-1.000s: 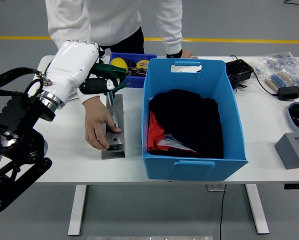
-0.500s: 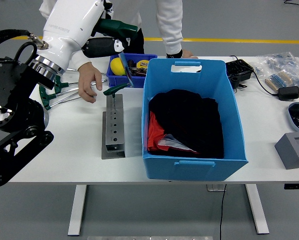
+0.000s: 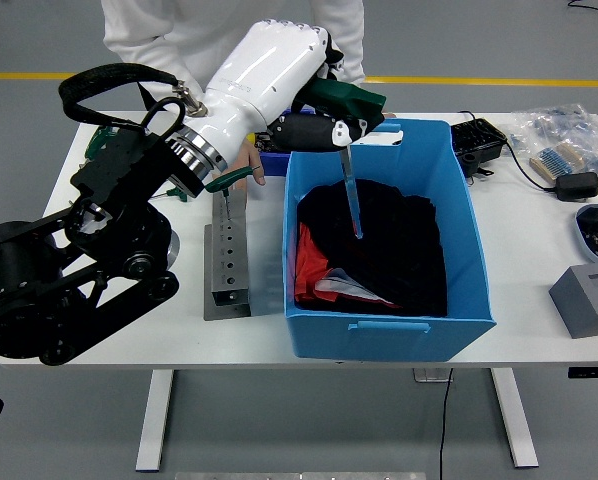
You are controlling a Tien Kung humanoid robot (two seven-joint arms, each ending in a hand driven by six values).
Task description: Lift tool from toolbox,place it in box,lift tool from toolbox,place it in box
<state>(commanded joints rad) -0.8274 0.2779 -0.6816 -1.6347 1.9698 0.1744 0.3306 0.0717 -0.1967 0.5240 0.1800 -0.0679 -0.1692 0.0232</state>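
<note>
Above the blue box (image 3: 389, 330), the left robot hand (image 3: 324, 120) gripped a green-handled tool (image 3: 350, 150), its metal shaft hanging down over the dark cloth (image 3: 379, 240) inside. Left of the box lay a grey drilled block (image 3: 229, 260); beyond its far end, a person's hand (image 3: 249, 165) touched the white desk (image 3: 179, 330).

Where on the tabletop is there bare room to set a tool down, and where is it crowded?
Bare patches: the table between the blue box and the grey block, and the near strip in front of the metal tool holder. Crowded: the far right with the cable and bagged parts, and the far left under the black robot arm.
</note>
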